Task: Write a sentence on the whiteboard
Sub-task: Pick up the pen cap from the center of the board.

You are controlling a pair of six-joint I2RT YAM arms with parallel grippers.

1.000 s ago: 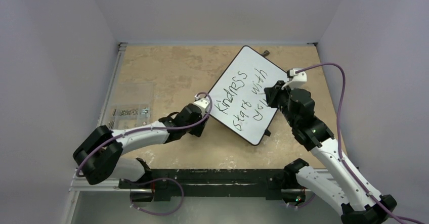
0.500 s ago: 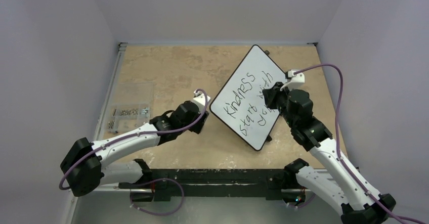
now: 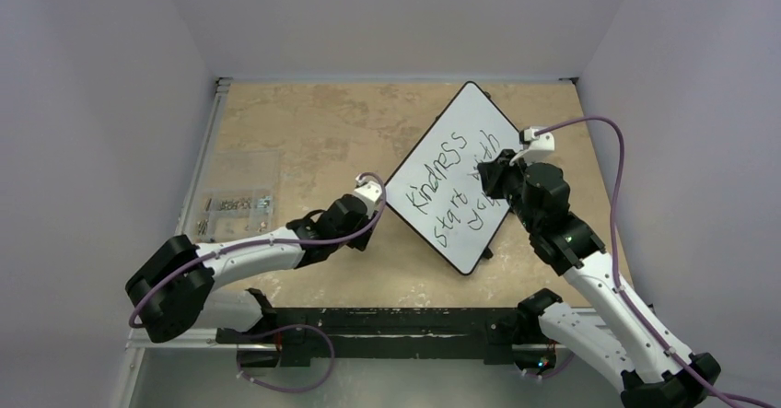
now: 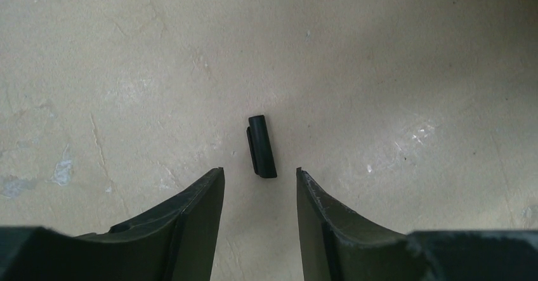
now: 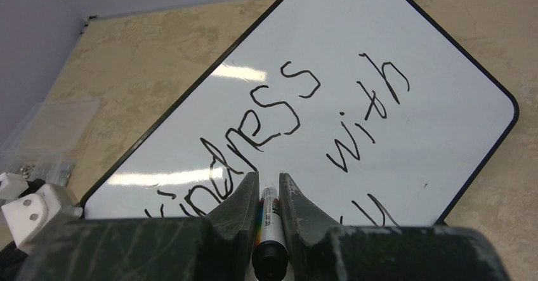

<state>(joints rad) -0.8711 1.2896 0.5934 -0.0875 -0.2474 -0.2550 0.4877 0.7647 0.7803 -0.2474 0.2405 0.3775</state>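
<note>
In the left wrist view, the left gripper (image 4: pixel 260 172) hung over the tan tabletop (image 4: pixel 393 71) with its fingers spread apart, pinching nothing. A small black marker cap (image 4: pixel 261 146) lay flat just ahead of the fingertips, in line with the gap between them and touching neither.

In the right wrist view, the right gripper (image 5: pixel 268 182) had its fingers pressed onto a marker (image 5: pixel 269 221), which had a white barrel and a black end toward the camera. Beyond it lay the whiteboard (image 5: pixel 406 33). The sentence (image 5: pixel 298 110) showed "ndness" and "with" in black, plus strokes of a lower line cut off by the gripper.

From the top external view, the whiteboard sat right of centre on the table, turned diagonally. It read "Kindness" over "start with", and a few letters beneath were too small to read. The right gripper hovered at the board's right edge, and the left one was just beside its near-left edge. A clear plastic box (image 3: pixel 235 196) of small parts sat at the table's left.
</note>
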